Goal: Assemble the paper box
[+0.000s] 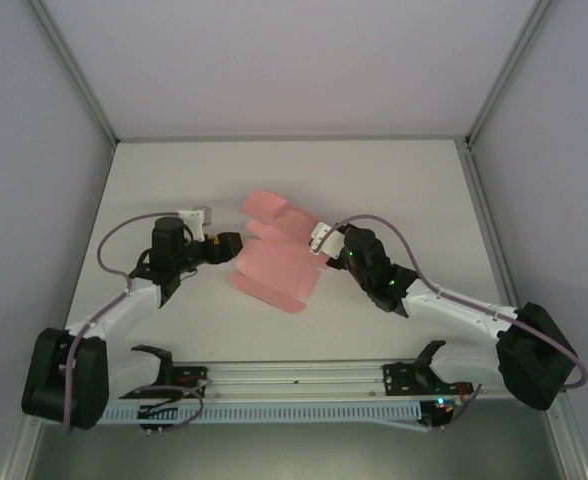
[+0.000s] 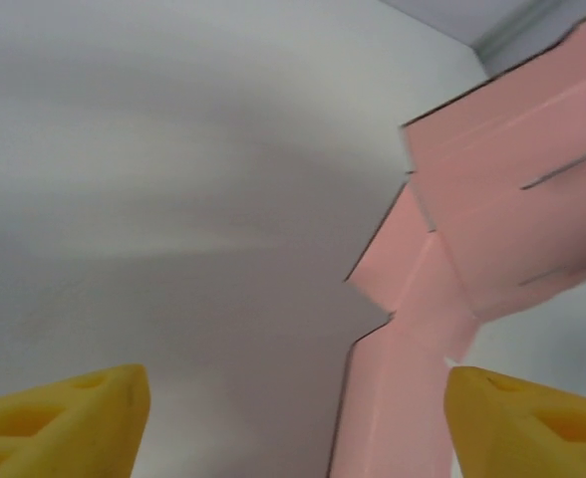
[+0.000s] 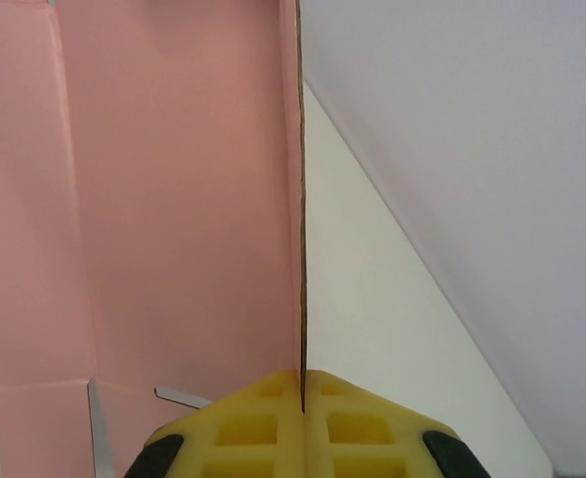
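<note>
right fingers [image 3: 273, 403]: yellow pads pressed together, pinching one edge of the salmon-pink die-cut thin-card paper box [image 3: 173, 199]
right wrist view: pinched panel is seen edge-on, a thin line running straight out from between the pads; rest of the sheet spreads left of that line, with fold creases and short slits near the pads
left fingers [image 2: 74, 418]: yellow tips spread wide apart, gripping nothing
left wrist view: a narrow strip of the paper box [image 2: 502, 199] runs down between the tips, just beside the right-hand one; can't tell if it touches. Wider panels with cut slits fan out above, toward the upper right
top view: left fingers [image 1: 229, 246] sit at the left edge of the paper box [image 1: 274, 270], right fingers [image 1: 324, 240] at its right edge, both arms reaching inward toward each other
sheet is still unfolded, flaps out, mid pale grey counter [image 1: 394, 190], between the two arms; whether it lies flat or partly lifted I can't tell
outward: white arm links with black joints, purple cables looping off each wrist, bases on a rail [image 1: 294, 375] at the near edge of the counter
</note>
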Controlling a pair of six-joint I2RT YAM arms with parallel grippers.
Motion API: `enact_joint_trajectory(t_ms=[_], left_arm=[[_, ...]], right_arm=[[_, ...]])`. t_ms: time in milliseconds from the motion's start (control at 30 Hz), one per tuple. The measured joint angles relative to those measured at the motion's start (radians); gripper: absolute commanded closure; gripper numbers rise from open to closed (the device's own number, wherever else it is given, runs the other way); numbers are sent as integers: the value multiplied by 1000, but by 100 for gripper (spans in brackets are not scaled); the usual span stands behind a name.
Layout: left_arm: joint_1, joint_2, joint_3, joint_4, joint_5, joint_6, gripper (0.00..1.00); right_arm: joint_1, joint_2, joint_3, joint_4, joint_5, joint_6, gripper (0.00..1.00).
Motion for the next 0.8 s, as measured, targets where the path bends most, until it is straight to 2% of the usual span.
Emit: enact_joint_trajectory(t_ms=[67, 200, 300, 367, 400, 533, 600, 800], left_arm=[[0, 55, 4, 53, 48, -3, 41], [0, 143, 15, 147, 113, -4, 64], [0, 165, 15, 206, 144, -9, 73], [-1, 168, 15, 245, 159, -7, 74], [-3, 168, 15, 262, 164, -5, 79], [-8, 181, 18, 289, 178, 15, 80], [-10, 196, 20, 287, 179, 26, 69], [-6, 203, 48, 197, 114, 83, 65]], right_arm=[[0, 0, 0, -6, -6, 3, 100], [-4, 4, 0, -10, -12, 18, 100], [-4, 16, 0, -12, -13, 27, 100], [-4, 26, 1, -17, -13, 29, 100], [-4, 30, 1, -19, -13, 34, 100], [-6, 33, 2, -25, -16, 46, 100], [-6, 33, 5, -26, -21, 50, 100], [-6, 33, 24, -48, -40, 53, 100]])
